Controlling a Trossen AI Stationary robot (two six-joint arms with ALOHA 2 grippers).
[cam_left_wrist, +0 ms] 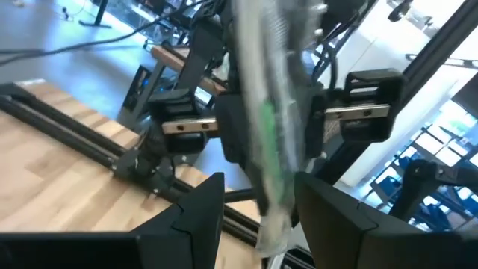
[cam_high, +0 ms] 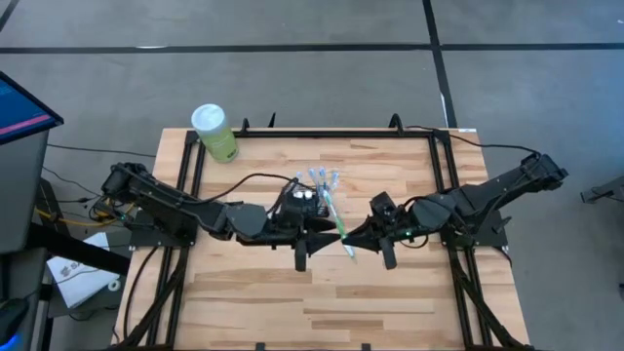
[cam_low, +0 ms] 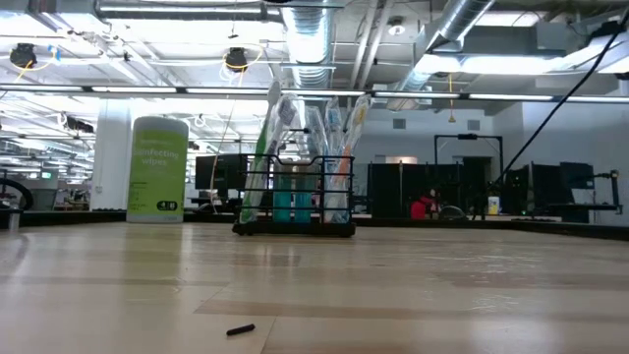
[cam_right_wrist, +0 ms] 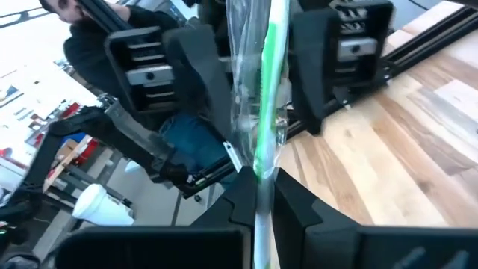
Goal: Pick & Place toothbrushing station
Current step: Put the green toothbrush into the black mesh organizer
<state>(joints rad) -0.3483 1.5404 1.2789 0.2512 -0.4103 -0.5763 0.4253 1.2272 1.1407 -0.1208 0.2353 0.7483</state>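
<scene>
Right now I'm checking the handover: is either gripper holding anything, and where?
The right gripper is shut on the wrapped green toothbrush near its lower end. The left gripper straddles the same wrapper, fingers apart.

Light wooden plank table with black rails along its sides carried a black wire-mesh rectangular caddy holding wrapped toothbrushes near centre, a green cylindrical wipes canister with white lid at the far left corner, and a small black stub near the low camera.
</scene>
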